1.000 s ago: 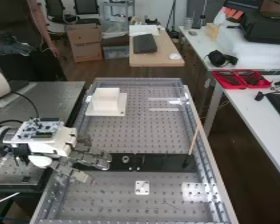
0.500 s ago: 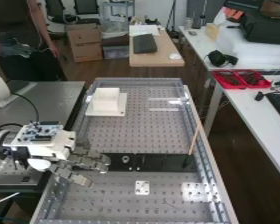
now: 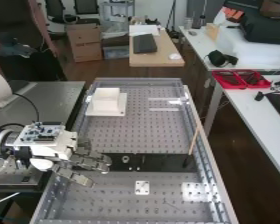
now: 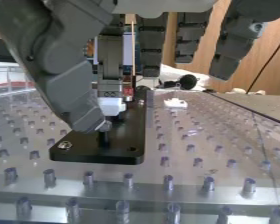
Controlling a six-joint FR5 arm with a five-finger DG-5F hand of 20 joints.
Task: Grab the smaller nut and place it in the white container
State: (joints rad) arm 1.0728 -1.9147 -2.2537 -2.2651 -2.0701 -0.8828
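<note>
Smaller nut: at the bar's end by the hand (image 3: pixel 91 161), as best I can place it, but hidden or lost against the dark parts there. Which way it faces, and how its axis lies, I can't read. In my wrist view a dark stub (image 4: pixel 104 139) stands upright on the bar, right at the hand's lower end; whether the nut is on it, can't say. Hand state: can't tell if it has closed on anything. It sits low over that end of the bar and covers part of it.

Flat black bar (image 3: pixel 160 162): long axis runs out from under the hand, across the bench. Shiny round fitting (image 4: pixel 64 145) near its corner, close by the hand; too small to make out. Bearing (image 3: pixel 125 159): on the bar, just past the hand's tip, ring with a dark centre. Larger nut's spot is behind the hand.

White container (image 3: pixel 106 93): beyond the hand, toward the bench's far end, apart from it, upright on a white base (image 3: pixel 117 111). Its inside is hard to make out.

Thin stick (image 3: pixel 193 140): well past the hand, at the bar's other end, leaning. White plate with holes (image 3: pixel 142 188): past the hand's tip, on my camera's side of the bar.
</note>
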